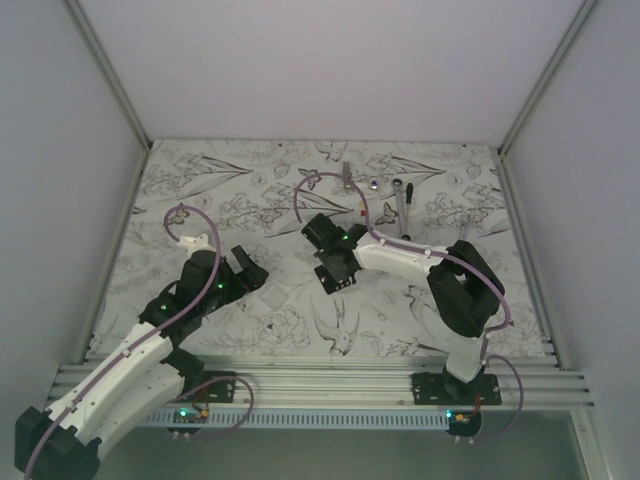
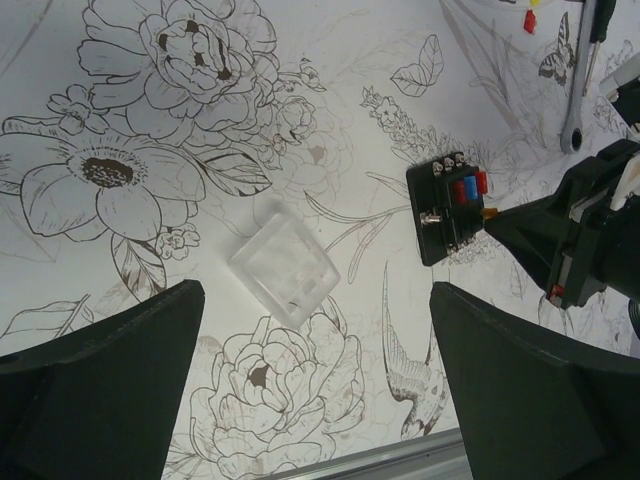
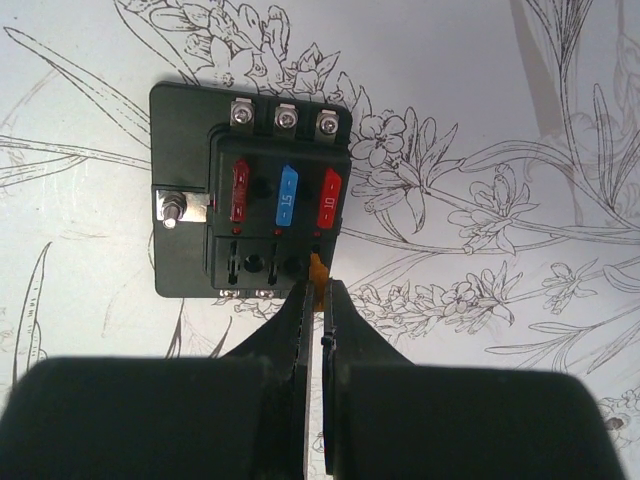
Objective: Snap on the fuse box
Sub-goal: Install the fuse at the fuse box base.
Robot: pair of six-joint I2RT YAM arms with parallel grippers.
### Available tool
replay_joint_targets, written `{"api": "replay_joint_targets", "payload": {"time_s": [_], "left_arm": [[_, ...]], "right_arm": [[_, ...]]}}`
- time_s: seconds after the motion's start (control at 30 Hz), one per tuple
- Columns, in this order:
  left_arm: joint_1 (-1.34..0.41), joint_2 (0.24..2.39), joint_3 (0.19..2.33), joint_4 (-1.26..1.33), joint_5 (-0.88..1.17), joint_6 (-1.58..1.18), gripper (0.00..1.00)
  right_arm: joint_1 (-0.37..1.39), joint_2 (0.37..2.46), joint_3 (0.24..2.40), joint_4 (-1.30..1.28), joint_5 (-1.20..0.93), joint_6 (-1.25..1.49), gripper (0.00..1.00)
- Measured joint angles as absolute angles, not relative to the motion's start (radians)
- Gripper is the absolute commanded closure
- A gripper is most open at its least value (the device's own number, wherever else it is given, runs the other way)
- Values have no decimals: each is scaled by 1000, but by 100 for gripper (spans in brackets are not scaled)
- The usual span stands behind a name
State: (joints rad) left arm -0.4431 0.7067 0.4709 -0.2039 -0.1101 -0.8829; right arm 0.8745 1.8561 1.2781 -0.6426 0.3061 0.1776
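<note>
Fingers, top view: spread wide and empty on left gripper (image 1: 254, 272), closed on right gripper (image 1: 335, 268) | left wrist: clear lid (image 2: 285, 262) between fingers (image 2: 100, 380), fuse box (image 2: 447, 210) ahead, touching right gripper's tips | right wrist: fingertips (image 3: 300, 310) pinching orange piece (image 3: 318, 268) at fuse box's near edge

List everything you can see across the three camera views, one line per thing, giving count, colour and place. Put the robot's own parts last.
fuse box: one, black, flat on the cloth at the right gripper's tips
seated fuses: three, red, blue, red, in a row in the fuse box
orange fuse: one, orange, pinched at the right gripper's tips by the box's near edge
clear cover: one, transparent, on the cloth apart from the fuse box
ratchet wrench: one, silver, far part of the table
loose fuse: one, red, near the wrench
floral cloth: one, white with dark line drawings, over the table
left gripper: one, black, open, above the clear cover
right gripper: one, black, shut on the orange fuse
</note>
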Motion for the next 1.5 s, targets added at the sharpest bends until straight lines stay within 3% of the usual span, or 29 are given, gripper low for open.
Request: {"api": "replay_joint_targets", "payload": {"time_s": [0.87, 1.13, 1.5], "left_arm": [[-443, 693, 471, -205, -98, -901, 0], [-443, 694, 471, -206, -96, -901, 0], [-443, 694, 471, -207, -94, -901, 0]], "right_arm": [[846, 1880, 1291, -647, 278, 186, 99], [835, 1876, 1287, -638, 251, 164, 76], [828, 1775, 1251, -621, 199, 161, 65]]}}
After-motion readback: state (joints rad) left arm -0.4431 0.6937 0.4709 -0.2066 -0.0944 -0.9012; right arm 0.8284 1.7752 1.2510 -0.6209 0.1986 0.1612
